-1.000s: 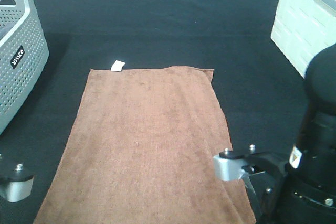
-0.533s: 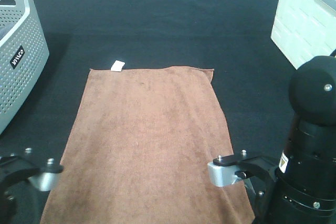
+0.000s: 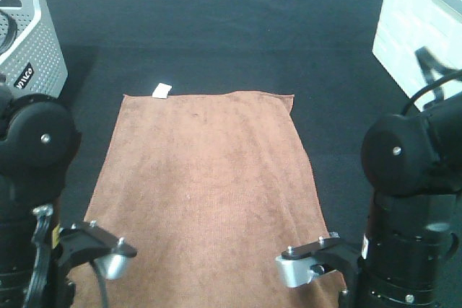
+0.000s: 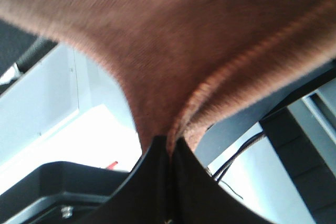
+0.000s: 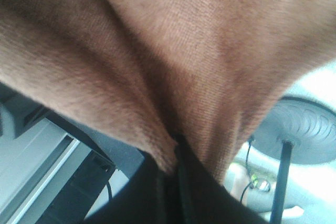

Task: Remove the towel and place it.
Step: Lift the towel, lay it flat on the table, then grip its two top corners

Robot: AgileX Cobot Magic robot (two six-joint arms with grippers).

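Note:
The reddish-brown towel point(image 3: 202, 178) lies spread flat on the black table cloth point(image 3: 216, 27), its small white tag point(image 3: 162, 91) at the far left corner. My left arm stands over the towel's near left corner and my right arm over its near right corner; the fingertips themselves are hidden below the frame edge in the high view. In the left wrist view my left gripper point(image 4: 169, 153) is shut, pinching a fold of the towel point(image 4: 173, 51). In the right wrist view my right gripper point(image 5: 176, 148) is shut on a bunched fold of the towel point(image 5: 173, 51).
A grey perforated laundry basket point(image 3: 25, 41) stands at the far left edge. A white brick-patterned wall point(image 3: 415, 30) rises at the far right. The black cloth runs around the towel on all far sides.
Both arms have swung down and inward at the towel's near corners, coming larger into the high view. The towel's near edge has drawn in slightly; the far part lies unmoved.

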